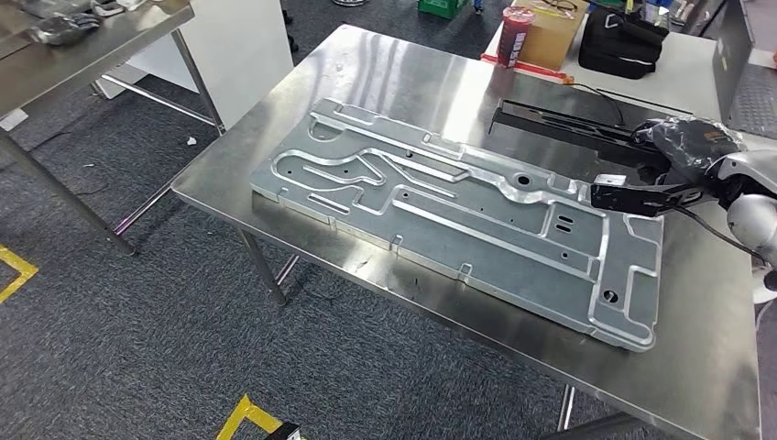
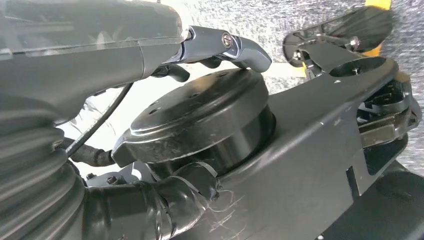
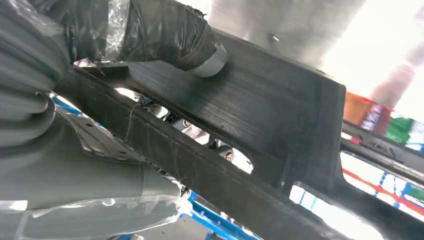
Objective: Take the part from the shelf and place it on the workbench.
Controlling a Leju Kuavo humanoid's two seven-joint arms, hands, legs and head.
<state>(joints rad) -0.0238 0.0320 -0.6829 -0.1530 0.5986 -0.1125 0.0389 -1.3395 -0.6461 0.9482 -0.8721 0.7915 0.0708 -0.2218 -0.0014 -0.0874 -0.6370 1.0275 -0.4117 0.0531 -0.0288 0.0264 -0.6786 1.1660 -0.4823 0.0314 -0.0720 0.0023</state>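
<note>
- While the right hand grips a black part at the right side of the head view, that part hangs just over the steel workbench, near the right end of a large grey machined plate.
- In the right wrist view, the thumb and fingers clamp the ribbed black part from both faces, so it is firmly held.
- The left hand shows bent fingers with nothing plainly between them; whether it is clenched cannot be told.
- By the look of it, fetching is done; lowering the part onto the grey plate and letting go remain.
</note>
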